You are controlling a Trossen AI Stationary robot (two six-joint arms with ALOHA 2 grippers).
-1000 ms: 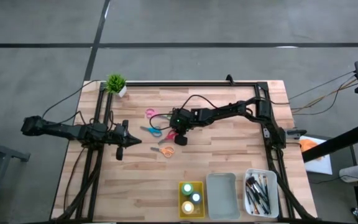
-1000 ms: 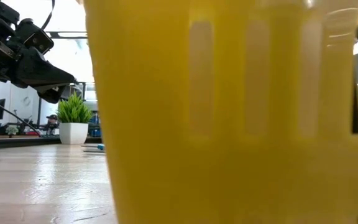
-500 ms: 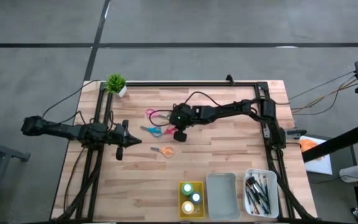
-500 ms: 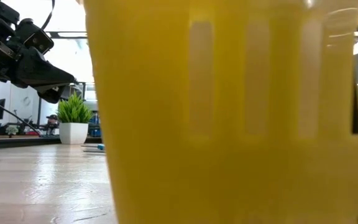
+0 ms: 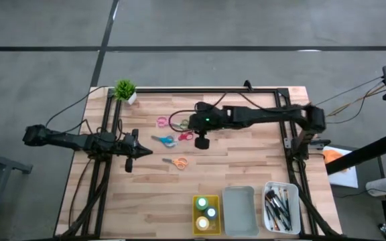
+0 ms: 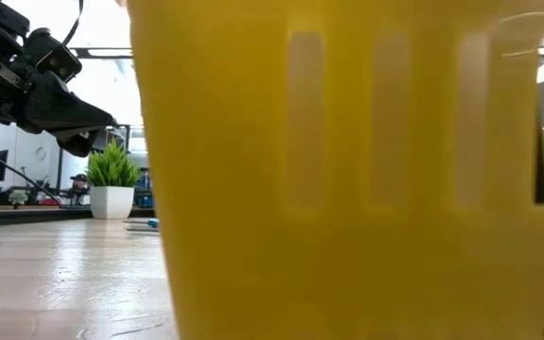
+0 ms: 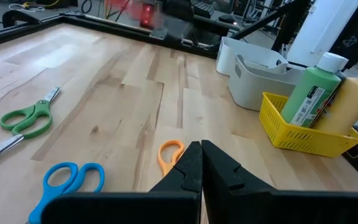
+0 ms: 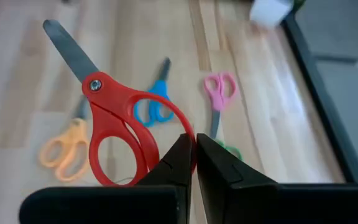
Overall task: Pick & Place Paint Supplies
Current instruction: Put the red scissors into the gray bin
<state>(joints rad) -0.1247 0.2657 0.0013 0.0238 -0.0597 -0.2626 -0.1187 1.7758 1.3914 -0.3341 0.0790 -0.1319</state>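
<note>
The right claw (image 8: 190,158) is closed on the red scissors (image 8: 114,124), pinching one handle loop so the pair hangs clear of the counter (image 5: 246,167), blades tilted away from the fingers; in the high view this claw (image 5: 200,139) sits over the middle of the counter, nearer the far edge. Below and around it lie four more pairs flat on the wood: pink scissors (image 5: 161,122) and green scissors (image 5: 177,124) just beside the claw toward the far edge, blue scissors (image 5: 163,140) toward the left edge, and orange scissors (image 5: 177,163) toward the near edge. The left claw (image 5: 139,151) waits shut near the left edge, its tips just short of the orange pair. Along the near edge stand a yellow tray (image 5: 206,214) with paint bottles (image 5: 210,212), a grey tray (image 5: 239,209), and a white tray (image 5: 281,207) with brushes (image 5: 277,204) at the near right corner. A potted plant (image 5: 125,90) stands at the far left corner. The red scissors have glossy red handles and grey blades.
</note>
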